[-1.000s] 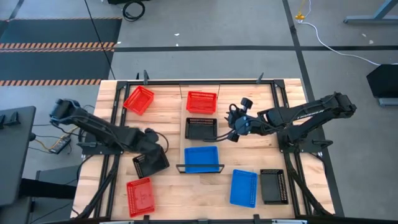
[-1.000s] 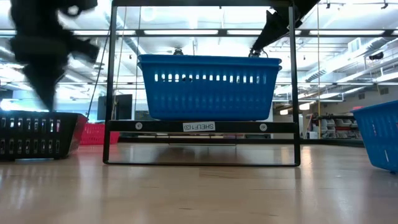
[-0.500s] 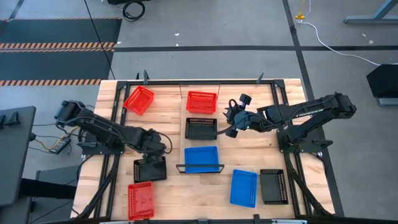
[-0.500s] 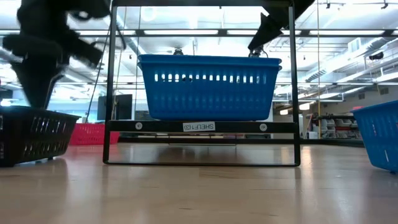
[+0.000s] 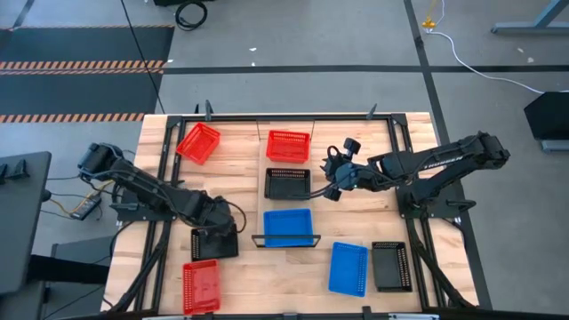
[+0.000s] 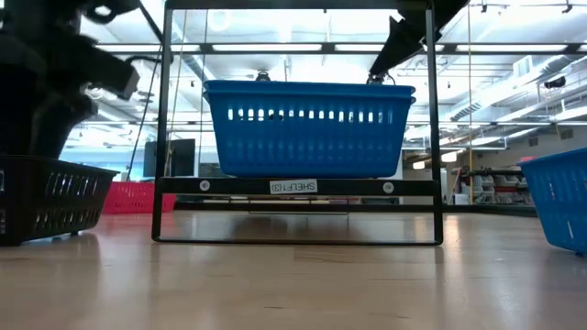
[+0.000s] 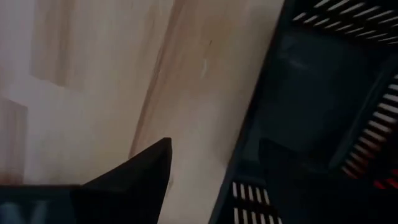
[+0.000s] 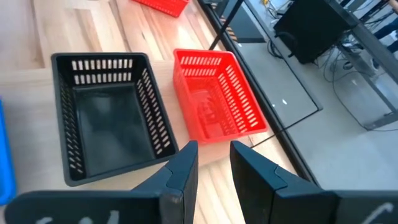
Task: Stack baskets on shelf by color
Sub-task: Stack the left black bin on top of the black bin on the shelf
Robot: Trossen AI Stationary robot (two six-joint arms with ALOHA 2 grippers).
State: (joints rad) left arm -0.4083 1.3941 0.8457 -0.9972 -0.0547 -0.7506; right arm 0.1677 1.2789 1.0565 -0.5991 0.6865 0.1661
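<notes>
Left gripper (image 5: 216,222) stands open just above a black basket (image 5: 214,242) on the counter (image 5: 240,178); the basket lies at about 6 o'clock from it, its long axis across the shelf's (image 5: 286,238) length. Right gripper (image 5: 333,178), partly closed and holding nothing, hovers at 3 o'clock of another black basket (image 5: 287,183). Left arm is nearer to the first basket. All baskets are stiff plastic, rectangular, with slotted walls; the blue basket (image 5: 288,227) sits on the shelf already.
</notes>
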